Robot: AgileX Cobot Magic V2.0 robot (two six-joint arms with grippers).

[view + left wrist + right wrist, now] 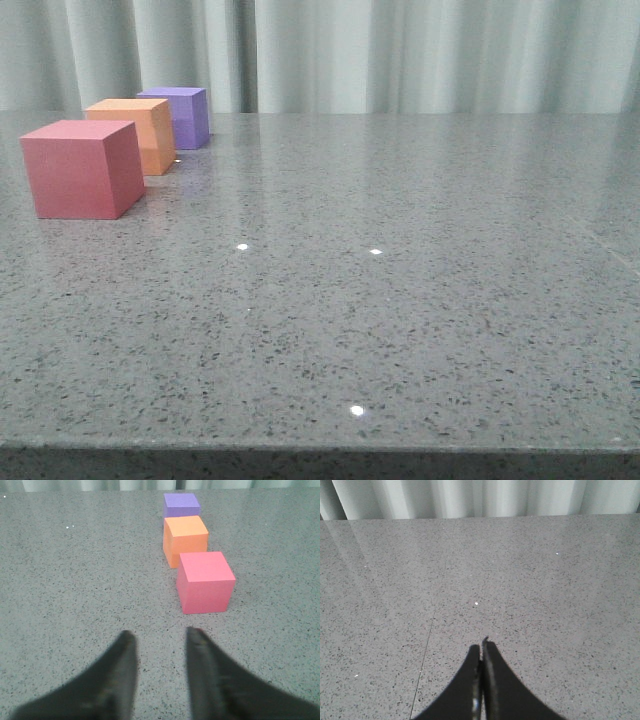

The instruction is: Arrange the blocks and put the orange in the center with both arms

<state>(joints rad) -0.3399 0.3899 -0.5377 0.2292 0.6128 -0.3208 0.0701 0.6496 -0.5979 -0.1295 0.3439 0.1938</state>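
Note:
Three cubes stand in a row on the grey speckled table at the far left of the front view: the pinkish-red cube (82, 167) nearest, the orange cube (135, 133) in the middle, the purple cube (181, 116) farthest. The left wrist view shows the same row: the pinkish-red cube (205, 582), the orange cube (184, 539), the purple cube (181, 505). My left gripper (161, 636) is open and empty, a short way in front of the pinkish-red cube. My right gripper (481, 647) is shut and empty over bare table. Neither gripper shows in the front view.
Pale curtains (400, 50) hang behind the table. The table's front edge (320, 450) runs along the bottom of the front view. A thin seam line (431, 625) crosses the tabletop in the right wrist view.

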